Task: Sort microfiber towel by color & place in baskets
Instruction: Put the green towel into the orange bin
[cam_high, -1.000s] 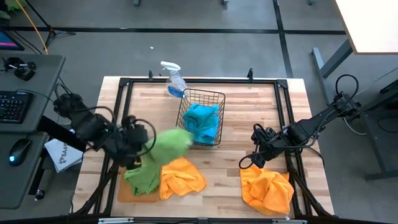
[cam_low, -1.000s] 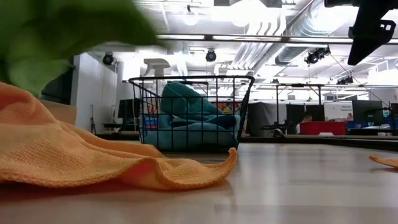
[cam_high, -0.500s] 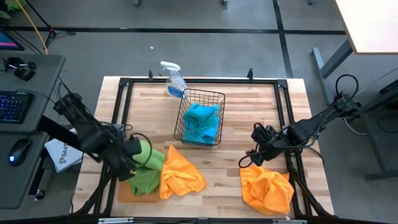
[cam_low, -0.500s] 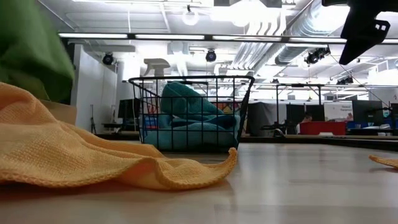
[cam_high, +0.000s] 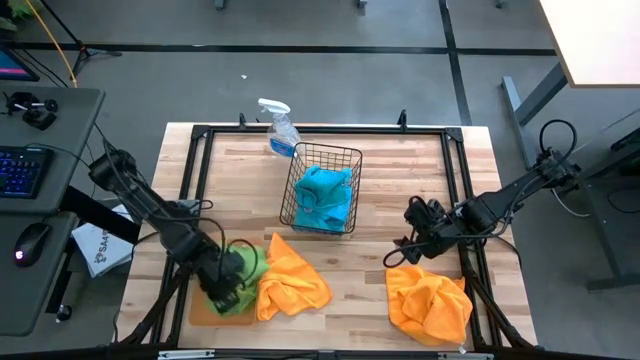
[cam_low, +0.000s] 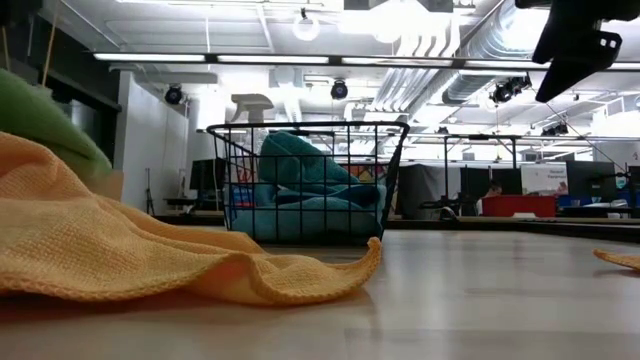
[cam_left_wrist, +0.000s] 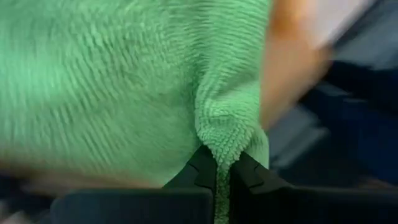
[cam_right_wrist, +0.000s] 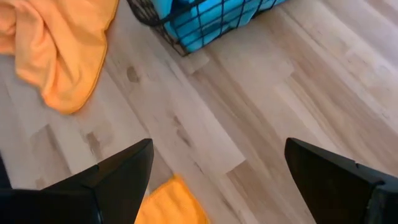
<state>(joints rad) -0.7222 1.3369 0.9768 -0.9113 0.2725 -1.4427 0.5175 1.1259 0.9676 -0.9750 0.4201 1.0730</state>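
My left gripper is low over the near-left corner, shut on a green towel that is bunched on the flat orange tray. In the low view the green towel shows behind an orange towel. That orange towel lies on the table with one edge against the green one. The black wire basket holds teal towels. A second orange towel lies near the right corner. My right gripper hovers open above the table just beyond it. My left gripper pinches a raised fold of the green towel between its two shut fingers. Several layers bunch together at the fingertips. The rest of the cloth spreads out beyond the fingers, and from above it rests on the tray.
A clear spray bottle stands at the far edge behind the basket. Black frame rails run along the table's sides. Bare wood shows between the basket and the right arm. A desk with a keyboard is off the table's left.
My left gripper has moved down and toward the near edge, staying shut on the green towel. The towel, which a second ago was flung out in the air toward the basket, has dropped and now sits bunched on the tray beside the orange towel.
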